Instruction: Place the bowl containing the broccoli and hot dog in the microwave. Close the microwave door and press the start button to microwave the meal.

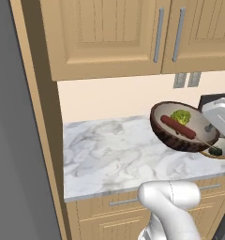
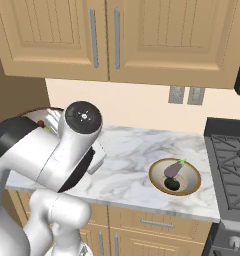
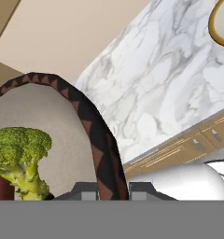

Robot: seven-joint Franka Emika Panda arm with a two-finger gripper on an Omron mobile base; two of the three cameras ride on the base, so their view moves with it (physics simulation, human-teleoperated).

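— Dark-brown and patterned, the bowl (image 1: 182,127) is already up off the marble counter (image 1: 109,154), hanging tilted in the air with the gripper (image 3: 112,191) at its rim. So the pick-up looks done?

— It does. The broccoli (image 1: 181,116) and the hot dog (image 1: 178,127) lie inside, just ahead of the fingers. What remains, as I judge it, is everything else: carrying the bowl to the microwave, setting it in, shutting the door and pressing start.

— And the grip itself?

— Narrowly parted, the two fingertips straddle the bowl's wall in the hand view, one inside and one outside, pinching the rim between them. The floret (image 3: 21,158) stands right beside the inner fingertip.

— Anything else nearby?

— A shallower tan bowl with an eggplant (image 2: 174,176) sits on the counter, well apart from the gripper, towards the stove (image 2: 232,165). The tilt makes me wary: the sausage could slide.
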